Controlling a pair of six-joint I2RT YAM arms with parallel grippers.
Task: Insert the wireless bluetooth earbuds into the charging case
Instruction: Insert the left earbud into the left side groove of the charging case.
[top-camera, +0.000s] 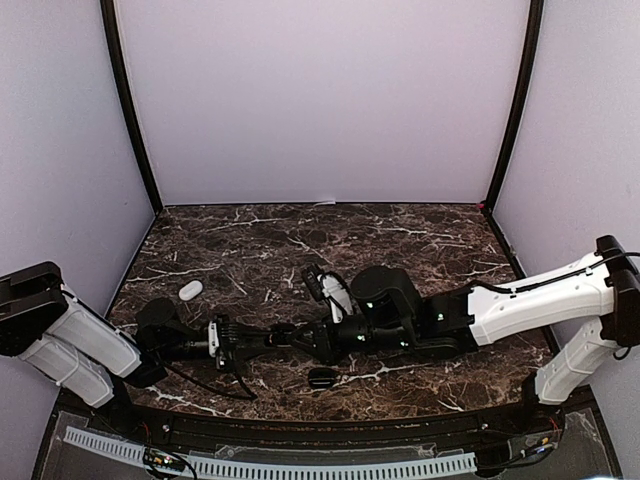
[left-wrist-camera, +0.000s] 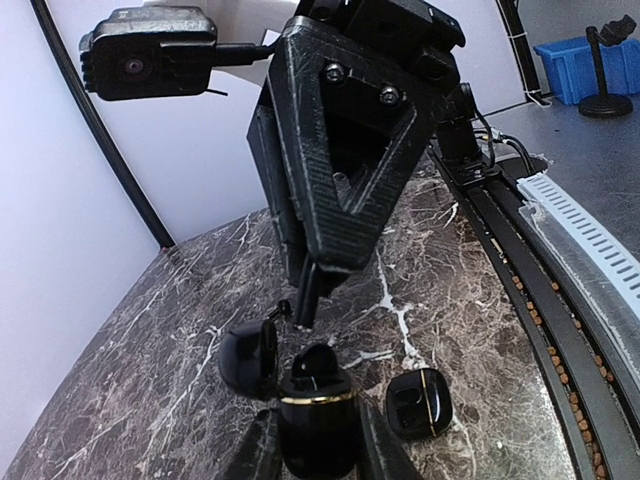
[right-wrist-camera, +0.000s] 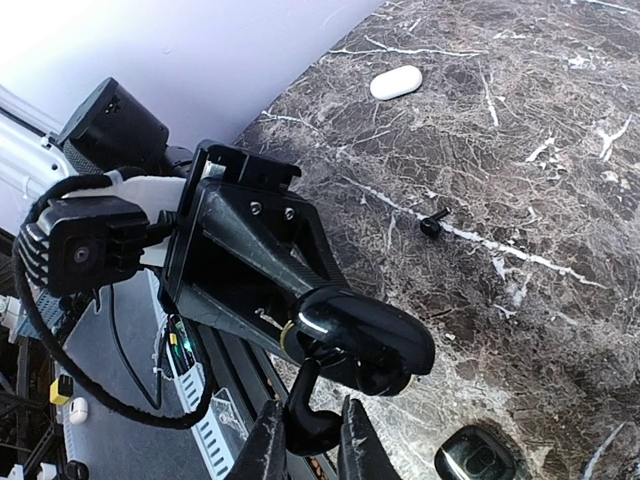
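The left gripper (left-wrist-camera: 318, 442) is clamped on the open black round charging case with a gold rim (left-wrist-camera: 315, 405), its lid (left-wrist-camera: 250, 358) standing aside. The right gripper (right-wrist-camera: 310, 440) is closed on what appears to be a small glossy black earbud (right-wrist-camera: 298, 412). The case mouth lies just ahead of its fingertips. A second black earbud (right-wrist-camera: 433, 222) lies on the marble bench (right-wrist-camera: 520, 150), well beyond the right gripper. Judged light, rigid and slippery: pinch across the body, low force.
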